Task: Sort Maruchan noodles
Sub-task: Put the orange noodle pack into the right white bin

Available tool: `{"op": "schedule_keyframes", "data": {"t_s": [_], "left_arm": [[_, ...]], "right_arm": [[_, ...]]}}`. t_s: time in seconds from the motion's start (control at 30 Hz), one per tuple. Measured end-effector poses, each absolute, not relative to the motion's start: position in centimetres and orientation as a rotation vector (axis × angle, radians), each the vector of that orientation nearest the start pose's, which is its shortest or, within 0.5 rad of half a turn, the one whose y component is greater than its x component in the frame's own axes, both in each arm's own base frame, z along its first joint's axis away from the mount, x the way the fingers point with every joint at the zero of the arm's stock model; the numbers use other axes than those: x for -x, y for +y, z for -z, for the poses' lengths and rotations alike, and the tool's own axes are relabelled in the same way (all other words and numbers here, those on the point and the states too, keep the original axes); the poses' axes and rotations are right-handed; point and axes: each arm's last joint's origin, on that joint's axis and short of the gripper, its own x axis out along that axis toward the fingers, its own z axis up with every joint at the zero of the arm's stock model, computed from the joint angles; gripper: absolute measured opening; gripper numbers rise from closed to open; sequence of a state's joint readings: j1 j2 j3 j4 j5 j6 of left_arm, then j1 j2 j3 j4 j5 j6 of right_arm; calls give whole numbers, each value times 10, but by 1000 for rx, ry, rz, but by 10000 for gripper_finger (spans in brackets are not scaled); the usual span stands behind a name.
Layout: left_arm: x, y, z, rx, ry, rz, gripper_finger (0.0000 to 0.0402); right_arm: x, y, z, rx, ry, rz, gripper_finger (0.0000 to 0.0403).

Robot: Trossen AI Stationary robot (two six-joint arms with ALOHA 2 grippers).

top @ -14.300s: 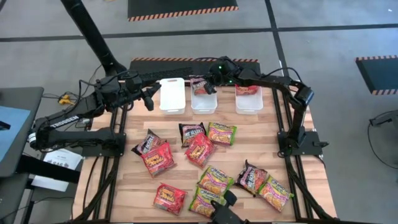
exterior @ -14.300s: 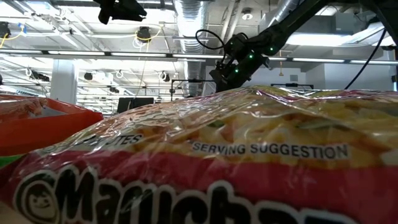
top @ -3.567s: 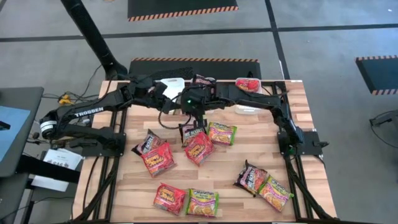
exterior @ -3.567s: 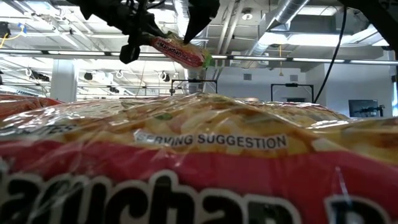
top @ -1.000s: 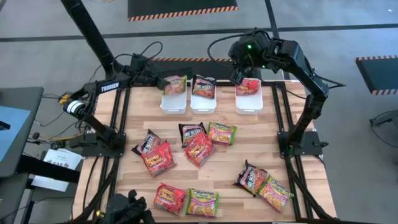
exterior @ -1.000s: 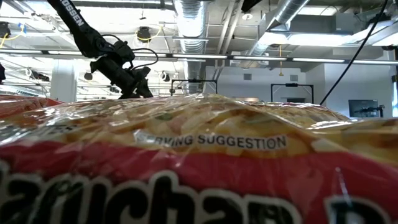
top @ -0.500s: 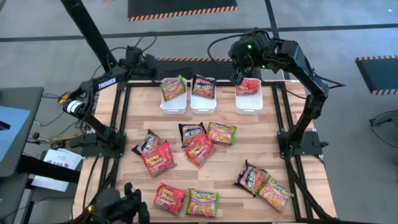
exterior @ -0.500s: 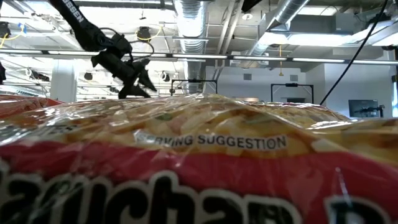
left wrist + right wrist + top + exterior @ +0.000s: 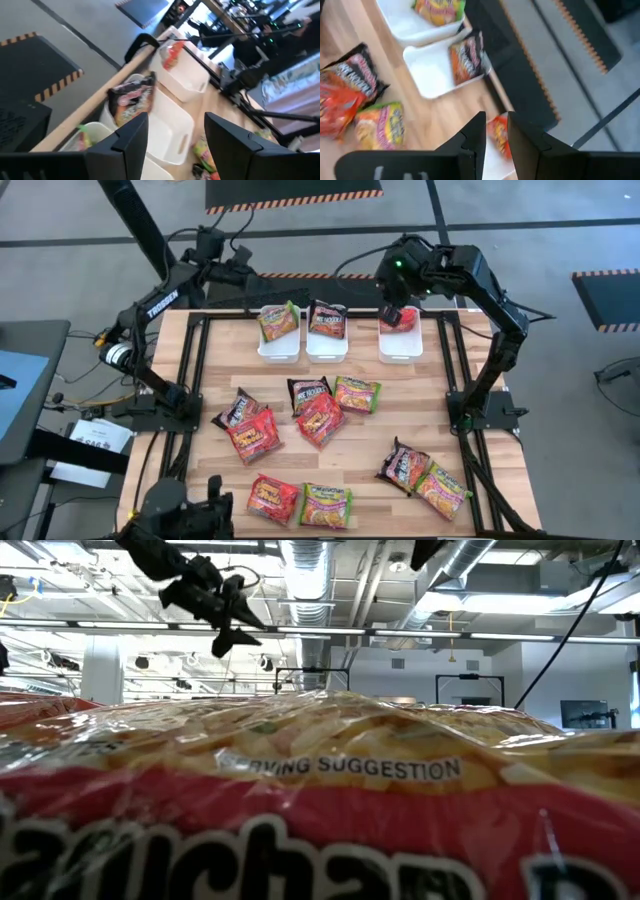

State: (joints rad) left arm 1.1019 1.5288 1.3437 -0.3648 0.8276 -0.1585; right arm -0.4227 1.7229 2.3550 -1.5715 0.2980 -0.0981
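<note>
Three white trays stand in a row at the table's far edge. A green-yellow noodle packet (image 9: 279,321) lies in the left tray (image 9: 278,352). A dark packet (image 9: 327,319) leans in the middle tray (image 9: 328,352), and a red packet (image 9: 402,320) lies in the right tray (image 9: 400,352). My left gripper (image 9: 248,277) hangs high beyond the left tray's far-left corner, open and empty (image 9: 176,120). Above the right tray, my right gripper (image 9: 392,313) points down with a narrow gap between its fingers (image 9: 496,119), holding nothing.
Several loose packets lie on the wooden table: a cluster at mid-table (image 9: 320,410), more at the near left (image 9: 272,498) and the near right (image 9: 425,475). One packet (image 9: 320,800) lies right before the low camera and fills its lower half.
My left gripper has risen from just over the left tray and drawn back toward the table's far-left corner, with its fingers spread. The green-yellow packet stays behind in the left tray.
</note>
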Motion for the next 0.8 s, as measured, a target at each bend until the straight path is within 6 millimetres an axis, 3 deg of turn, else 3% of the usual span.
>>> {"op": "schedule_keyframes", "data": {"t_s": [0.4,0.8], "left_arm": [[-183,220,-382,502,286,-145,178],[-183,161,-404,506,325,-134,178]], "right_arm": [[-255,-113,-478,-141,921,182,103],[-265,-102,-476,-90,886,2,103]]}}
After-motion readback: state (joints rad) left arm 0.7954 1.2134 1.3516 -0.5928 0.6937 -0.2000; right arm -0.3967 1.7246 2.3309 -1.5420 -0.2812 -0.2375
